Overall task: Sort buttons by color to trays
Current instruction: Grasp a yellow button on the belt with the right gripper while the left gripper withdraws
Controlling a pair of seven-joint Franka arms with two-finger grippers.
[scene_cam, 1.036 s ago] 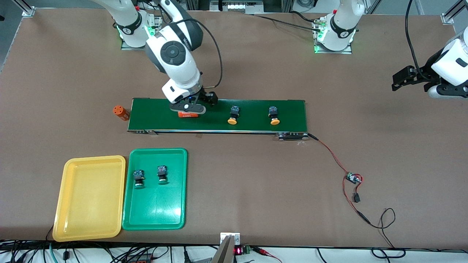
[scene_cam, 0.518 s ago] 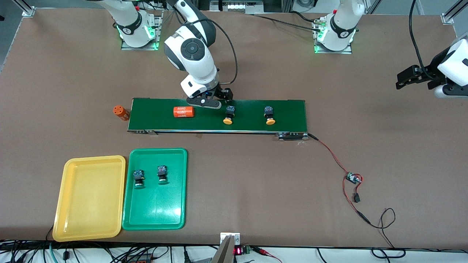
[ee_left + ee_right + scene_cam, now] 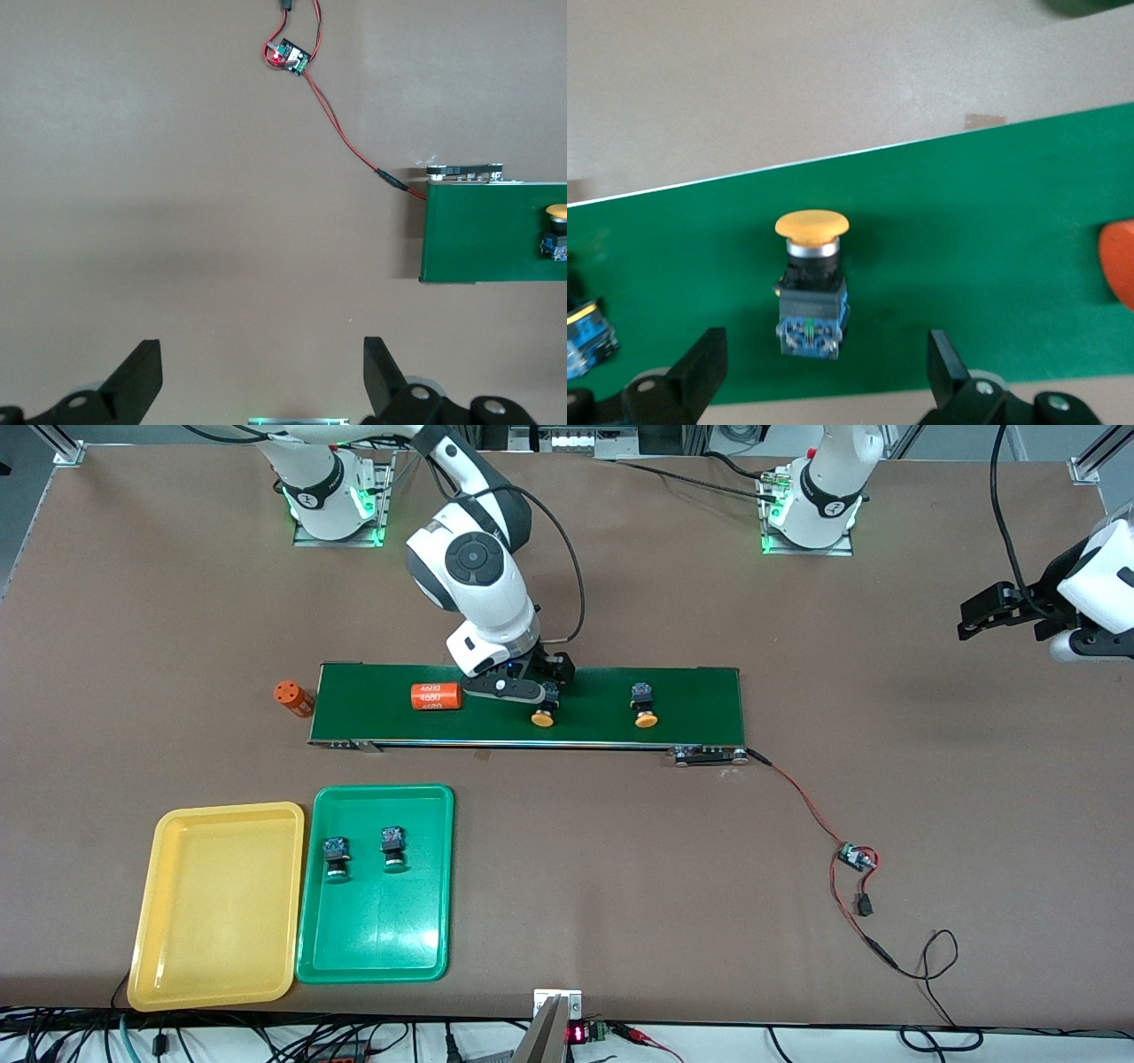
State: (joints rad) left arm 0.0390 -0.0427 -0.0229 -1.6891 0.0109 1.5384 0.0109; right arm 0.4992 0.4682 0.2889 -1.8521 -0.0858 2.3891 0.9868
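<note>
Right gripper (image 3: 523, 689): jaws spread wide over a round-capped yellow button (image 3: 811, 283), nothing held
Left gripper (image 3: 257, 376): jaws wide, empty, parked over the matte brown surface (image 3: 620, 850)
Orange cylinder (image 3: 436, 696): white digits seen, partly legible

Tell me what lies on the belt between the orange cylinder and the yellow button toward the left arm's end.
In the front view, between cylinder and that button: the right hand, open, over the other yellow button.

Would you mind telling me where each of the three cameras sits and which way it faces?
Front view: high across the table, facing both arms' bases; shows both arms, conveyor belt, both trays.
Left wrist view: on the waiting left arm, looking down at bare table; open left gripper shows.
Right wrist view: over the belt; open right gripper above a yellow-capped button.
Shared: the belt.
</note>
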